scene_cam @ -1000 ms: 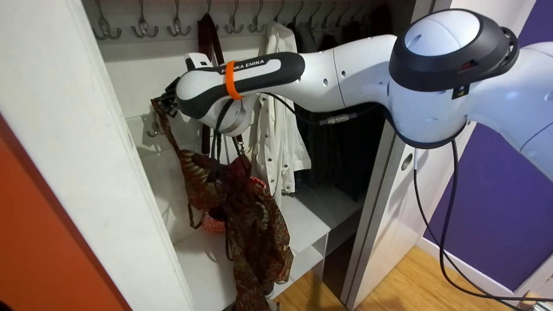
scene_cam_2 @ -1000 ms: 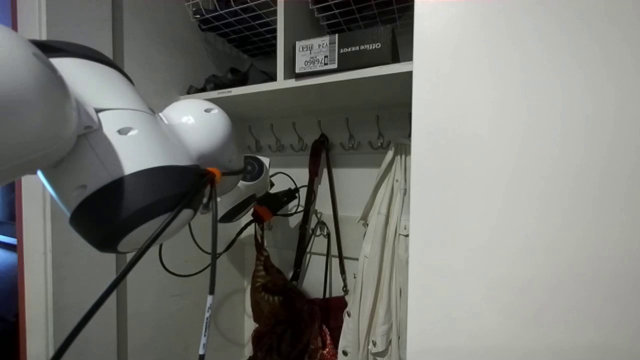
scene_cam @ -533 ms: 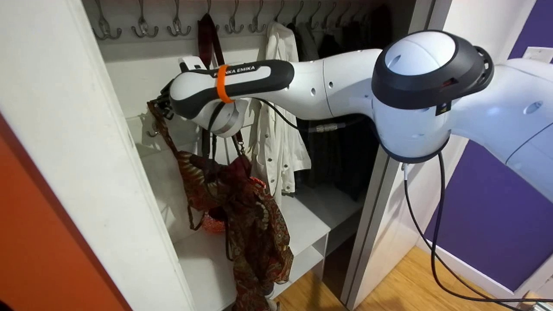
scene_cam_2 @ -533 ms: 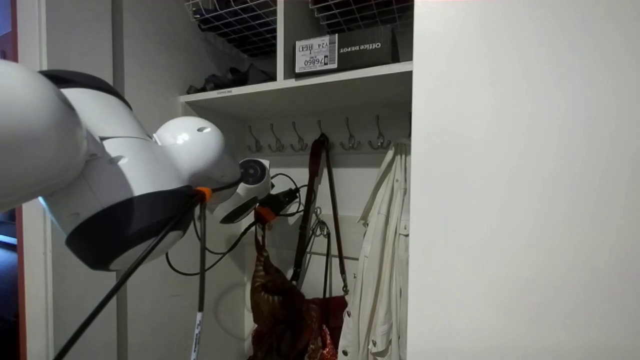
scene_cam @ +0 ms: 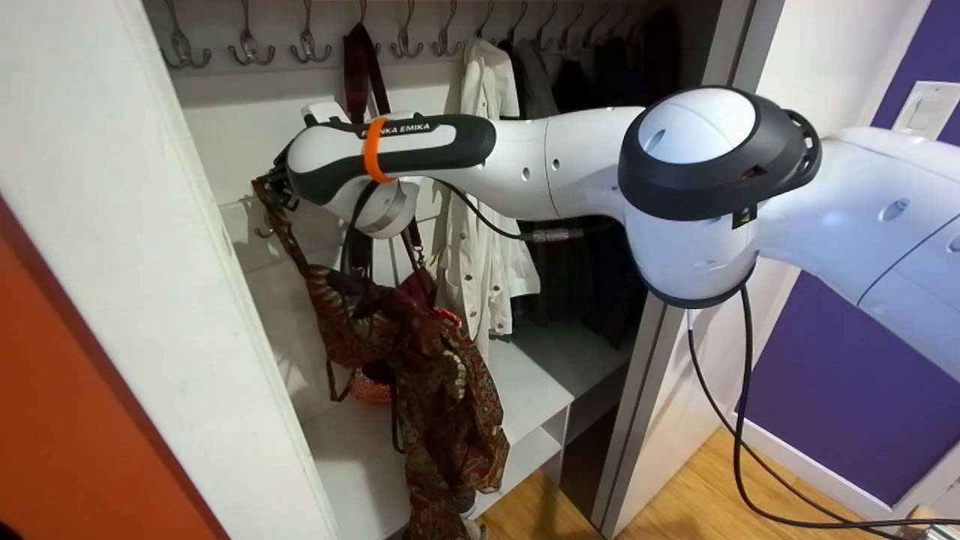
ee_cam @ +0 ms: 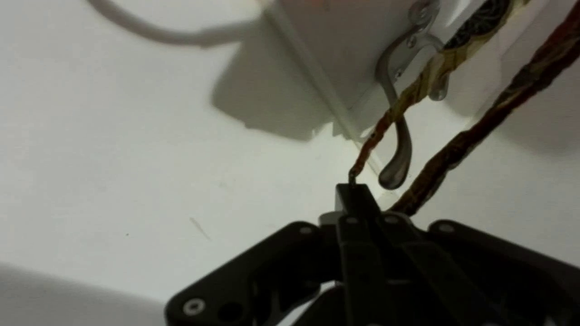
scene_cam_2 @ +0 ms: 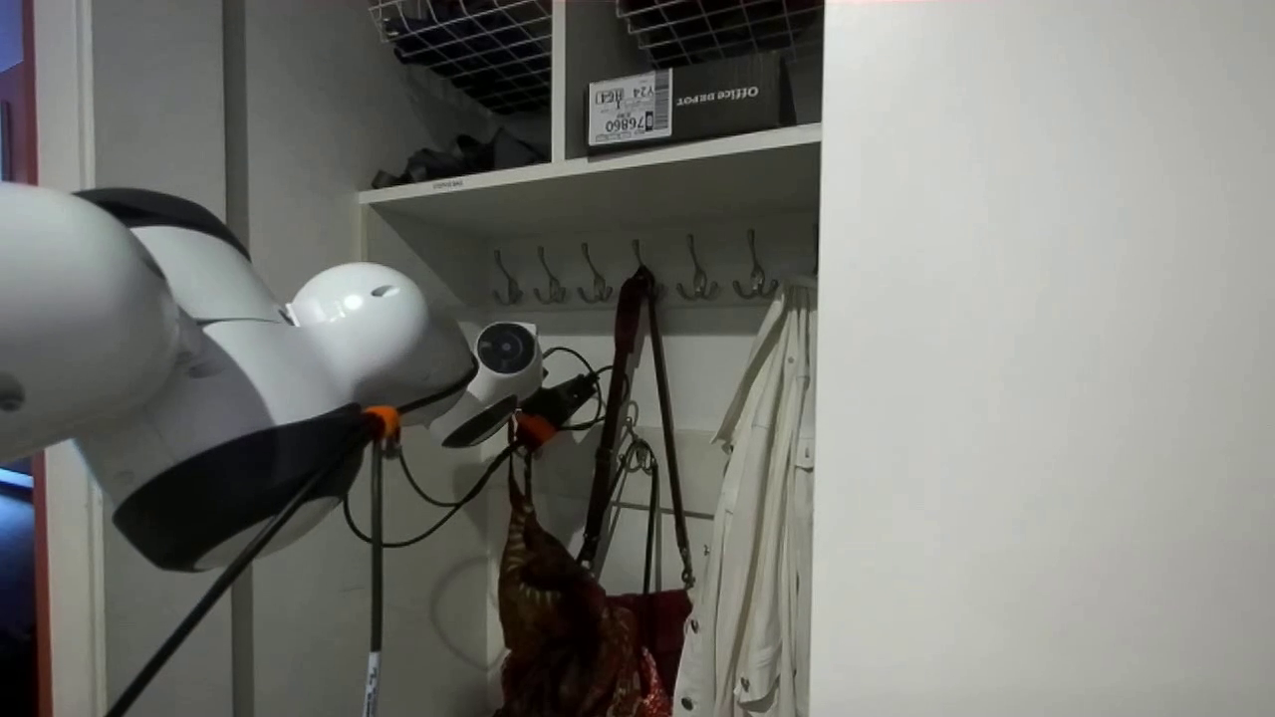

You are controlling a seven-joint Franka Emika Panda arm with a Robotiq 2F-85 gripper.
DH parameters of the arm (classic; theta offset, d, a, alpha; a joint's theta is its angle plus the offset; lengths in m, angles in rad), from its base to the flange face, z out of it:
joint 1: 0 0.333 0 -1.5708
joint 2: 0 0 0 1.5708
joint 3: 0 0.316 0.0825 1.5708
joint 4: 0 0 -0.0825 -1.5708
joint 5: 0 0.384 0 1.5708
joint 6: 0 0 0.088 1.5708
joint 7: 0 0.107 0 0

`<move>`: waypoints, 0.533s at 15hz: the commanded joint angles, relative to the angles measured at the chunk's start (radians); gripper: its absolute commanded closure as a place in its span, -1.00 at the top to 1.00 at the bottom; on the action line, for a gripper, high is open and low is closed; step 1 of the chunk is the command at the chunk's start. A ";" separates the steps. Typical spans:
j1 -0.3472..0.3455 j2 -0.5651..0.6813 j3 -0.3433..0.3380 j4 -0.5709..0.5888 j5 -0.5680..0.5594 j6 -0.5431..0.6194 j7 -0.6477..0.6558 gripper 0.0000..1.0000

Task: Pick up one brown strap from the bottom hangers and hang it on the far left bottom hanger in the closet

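Pinching the brown strap (ee_cam: 411, 94) at their very tips, the fingers (ee_cam: 368, 206) are pressed together on it, and we have that plainly in the wrist view! One thin, twisted run of the strap leads away from the tips; a second, darker run slants off from behind the fingers. And look, between those two runs we see the rounded end of a silver coat hook (ee_cam: 395, 174), the far left bottom hanger. The thin run crosses in front of its curved prong; whether strap and metal touch, we cannot tell.

Out we go: in an exterior view the strap slopes down to the patterned cloth bag (scene_cam: 450, 405), sagging in folds past the white ledge (scene_cam: 525, 375). Behind it, a dark red shoulder bag (scene_cam_2: 662, 622) hangs by a long strap from the row of silver coat hooks (scene_cam: 251, 54). Beside that we spot a white button-front jacket (scene_cam: 480, 247) in both exterior views, then dark clothes (scene_cam: 570, 270) farther along. Across the scene reaches the white Panda arm (scene_cam: 525, 165), an orange band (scene_cam: 375, 150) around it, its wrist inside the closet (scene_cam: 232, 142). Up top, we find an Office Depot box (scene_cam_2: 697, 103) on the shelf (scene_cam_2: 598, 161).
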 commanded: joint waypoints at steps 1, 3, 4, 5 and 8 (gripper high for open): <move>0.052 0.038 -0.004 0.124 -0.015 -0.059 -0.048 -0.99; 0.063 0.047 0.000 0.150 -0.011 -0.085 -0.065 -0.98; 0.068 0.051 0.005 0.163 -0.010 -0.098 -0.075 -0.99; 0.072 0.054 0.013 0.171 -0.010 -0.111 -0.087 -0.99; 0.087 0.056 0.018 0.196 -0.010 -0.146 -0.113 -0.99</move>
